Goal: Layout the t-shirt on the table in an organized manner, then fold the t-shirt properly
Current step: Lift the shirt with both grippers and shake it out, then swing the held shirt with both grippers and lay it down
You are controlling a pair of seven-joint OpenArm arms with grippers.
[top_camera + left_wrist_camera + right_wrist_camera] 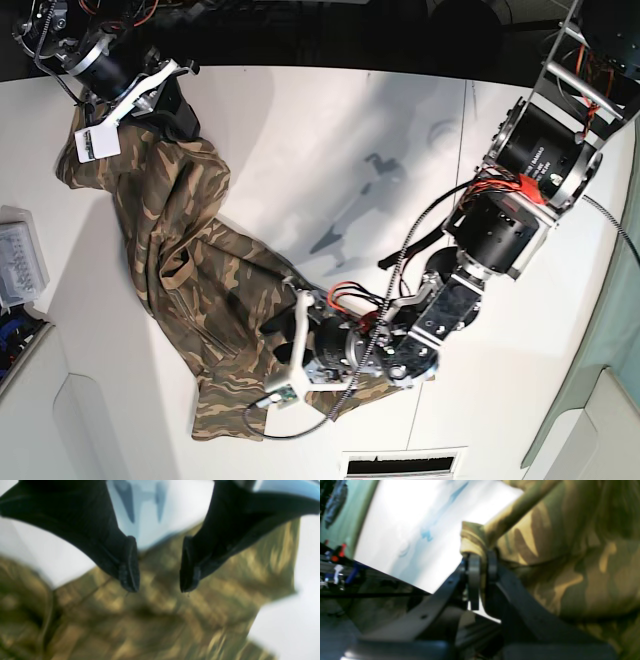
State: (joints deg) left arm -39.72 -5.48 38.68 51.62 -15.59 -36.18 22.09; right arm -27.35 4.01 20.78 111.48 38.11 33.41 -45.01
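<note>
One t-shirt (190,260), two grippers: right gripper (482,566) clamped, left gripper (158,565) apart.

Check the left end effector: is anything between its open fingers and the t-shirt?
Nothing visible. The left end effector hangs open directly over the camouflage t-shirt, with only air between its fingers and the cloth.

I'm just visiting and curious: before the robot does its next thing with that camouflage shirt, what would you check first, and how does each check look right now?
1. Right gripper clamped on the t-shirt: ok, cloth is pinched between its jaws.
2. Left gripper free of cloth: ok, jaws apart, nothing between them.
3. T-shirt spread flat: not ok, bunched and creased.
4. T-shirt fully on the table: not ok, part of it is lifted.
5. Which part of the t-shirt is pinched: cannot tell.
</note>
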